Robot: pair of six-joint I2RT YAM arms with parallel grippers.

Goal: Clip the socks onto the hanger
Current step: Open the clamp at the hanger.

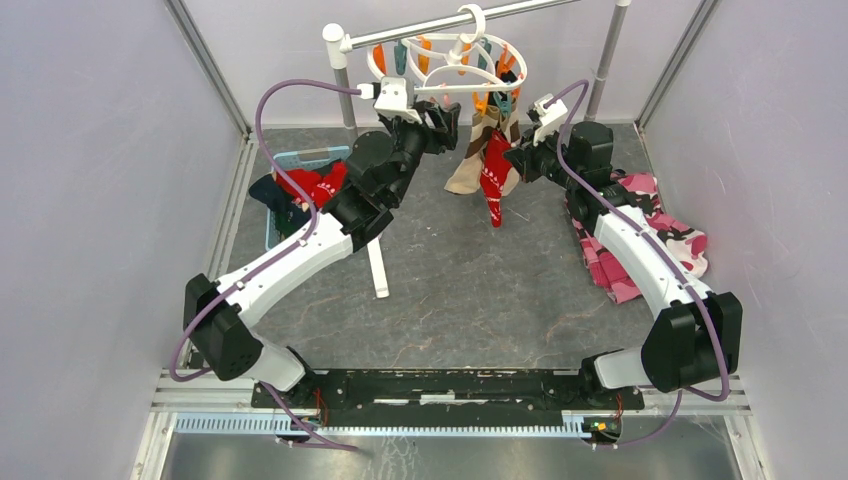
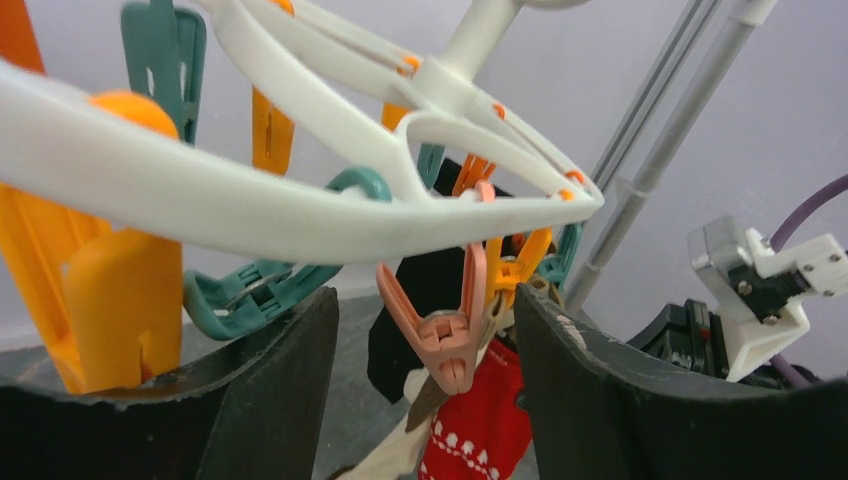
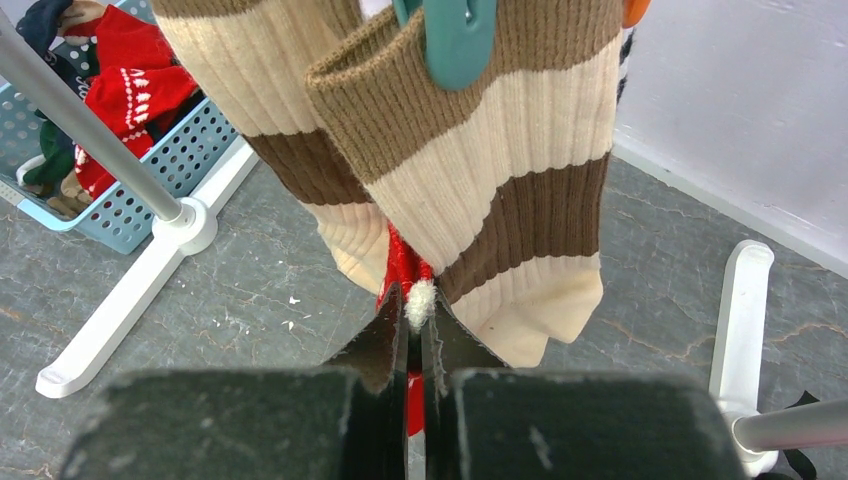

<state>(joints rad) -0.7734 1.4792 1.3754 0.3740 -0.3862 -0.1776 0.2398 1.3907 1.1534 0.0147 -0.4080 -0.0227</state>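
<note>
Holds left gripper (image 2: pixel 422 295) apart around a peach clothespin (image 2: pixel 445 335) under the hanger (image 2: pixel 250 205), right gripper (image 3: pixel 415 320) clamped tight on the red sock (image 3: pixel 402 268).

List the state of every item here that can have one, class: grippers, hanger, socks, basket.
White plastic ring hanger: hung on the silver metal pole.
Brown-and-cream striped sock: clipped by a teal plastic peg.
Left gripper: open, astride a pink plastic peg.
Right gripper: shut on the red white-patterned sock.
Blue perforated plastic basket: holding loose socks.
</note>
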